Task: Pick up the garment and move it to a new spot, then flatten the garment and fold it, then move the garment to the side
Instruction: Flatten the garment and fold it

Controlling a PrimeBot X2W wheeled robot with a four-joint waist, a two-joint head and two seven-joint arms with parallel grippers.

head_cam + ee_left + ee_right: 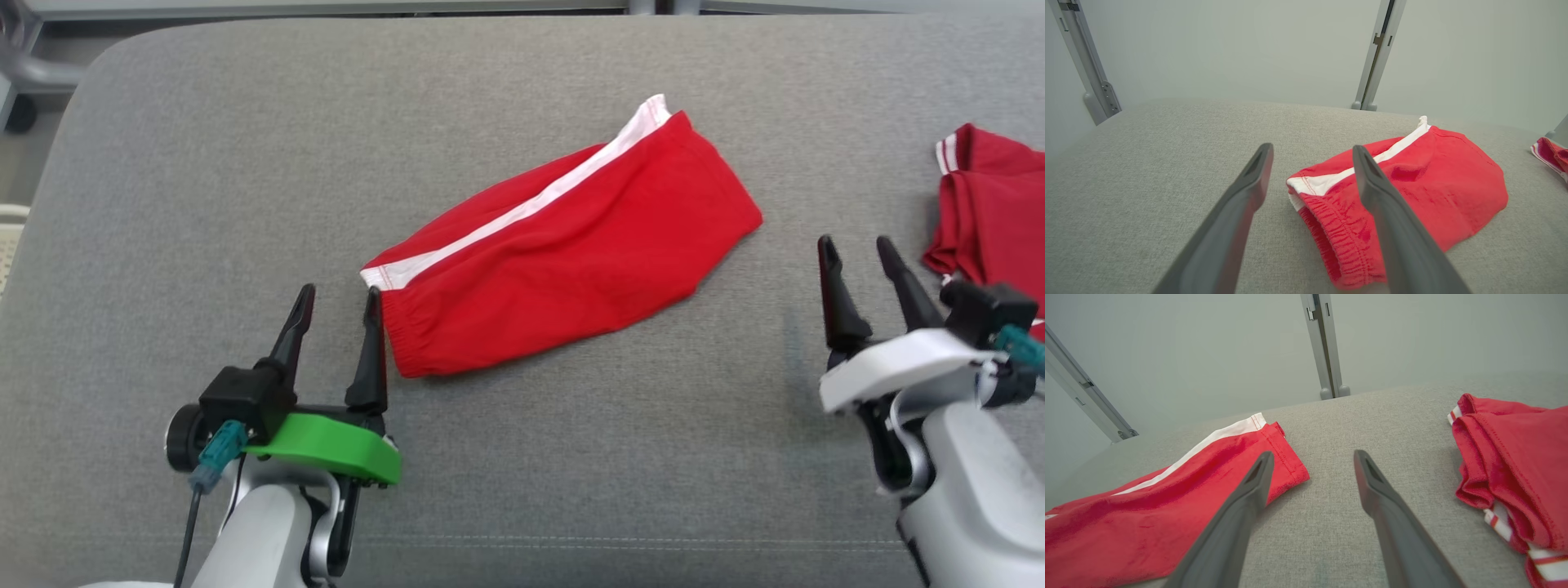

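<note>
The garment is a pair of red shorts with a white side stripe, lying folded and slanted across the middle of the grey cushion. My left gripper stands open just left of the elastic waistband end, its right finger close to the cloth. The left wrist view shows the garment to the right of the left gripper. My right gripper is open on bare cushion to the right of the hem end. In the right wrist view the garment lies left of the right gripper.
A second red garment with red-and-white striped trim lies folded at the right edge of the head view, close beside my right gripper, and it also appears as a red garment in the right wrist view. Grey metal posts stand behind the cushion's far edge.
</note>
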